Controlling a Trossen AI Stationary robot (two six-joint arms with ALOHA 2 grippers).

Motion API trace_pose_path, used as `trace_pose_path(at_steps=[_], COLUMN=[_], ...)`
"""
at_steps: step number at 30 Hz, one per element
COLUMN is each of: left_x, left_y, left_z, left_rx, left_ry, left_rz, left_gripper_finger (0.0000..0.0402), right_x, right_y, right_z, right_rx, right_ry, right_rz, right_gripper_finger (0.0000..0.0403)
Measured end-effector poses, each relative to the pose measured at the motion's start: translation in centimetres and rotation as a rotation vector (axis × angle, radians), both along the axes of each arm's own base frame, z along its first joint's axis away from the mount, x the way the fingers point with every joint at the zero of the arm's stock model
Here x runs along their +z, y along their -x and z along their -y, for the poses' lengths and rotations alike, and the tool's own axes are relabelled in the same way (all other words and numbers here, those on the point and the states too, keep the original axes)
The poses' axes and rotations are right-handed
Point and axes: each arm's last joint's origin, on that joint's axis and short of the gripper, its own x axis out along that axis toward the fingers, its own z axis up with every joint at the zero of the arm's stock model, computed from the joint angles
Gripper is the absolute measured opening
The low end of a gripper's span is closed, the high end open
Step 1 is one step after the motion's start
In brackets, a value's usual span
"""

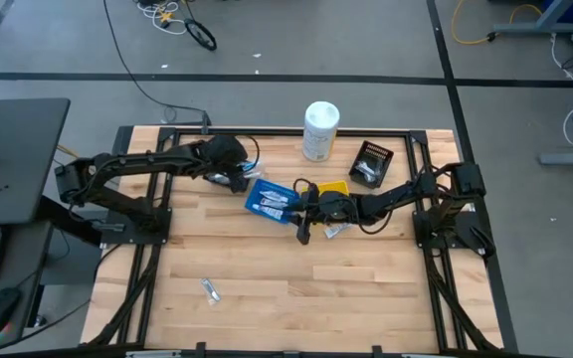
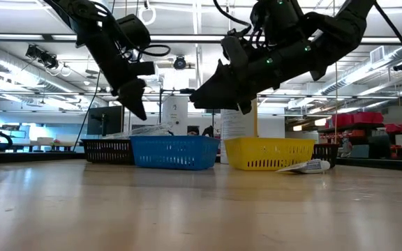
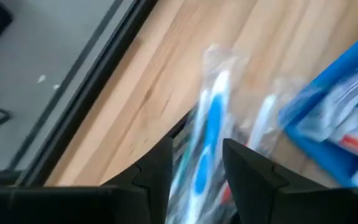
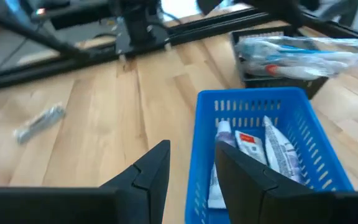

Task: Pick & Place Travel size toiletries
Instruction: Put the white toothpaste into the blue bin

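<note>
My left gripper (image 3: 197,162) is part open and empty over a clear-wrapped toothbrush packet (image 3: 209,118) with blue and white inside, above the table's far left part (image 1: 235,177), beside the blue bin (image 1: 272,199). The right wrist view shows that packet (image 4: 303,46) in a black bin (image 4: 278,78). My right gripper (image 4: 192,168) is open and holds nothing; it hovers at the blue bin's near side (image 1: 303,231). White tubes (image 4: 253,149) lie in the blue bin (image 4: 253,106). One tube (image 1: 334,231) lies flat on the table by the yellow bin (image 1: 333,189). A small wrapped item (image 1: 210,289) lies near the front edge. My left gripper hovers over the toothbrush packet without holding it. The packet rests in the black bin. The view is blurred.
A large white canister (image 1: 320,129) stands at the far edge. A second black bin (image 1: 371,164) sits at the far right. The bins stand in a row in the low view, blue (image 2: 175,152) and yellow (image 2: 267,153). Bare wood (image 1: 296,288) spreads across the near half.
</note>
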Motion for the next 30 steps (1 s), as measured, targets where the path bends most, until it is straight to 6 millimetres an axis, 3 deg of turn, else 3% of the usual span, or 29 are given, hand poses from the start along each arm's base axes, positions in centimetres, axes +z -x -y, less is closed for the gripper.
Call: trace_pose_path(at_steps=[12, 21, 30], left_x=[0.3, 0.9, 0.9], left_y=[-1.0, -2.9, -3.7], left_z=[0.8, 4.5, 7.8], left_rx=[-0.129, -0.342, -0.461], left_ry=[0.155, 0.165, 0.177], left_rz=[0.152, 0.225, 0.219], left_gripper_finger=[0.0144, 0.0139, 0.0142], right_x=[-1.2, -1.1, -1.1], right_y=[0.6, 0.5, 0.5], right_z=[-0.3, -0.3, -0.3], right_rx=[0.012, 0.013, 0.012], right_ry=[0.014, 0.011, 0.01], right_rz=[-0.143, -0.125, -0.125], right_gripper_finger=[0.0187, 0.0199, 0.0199])
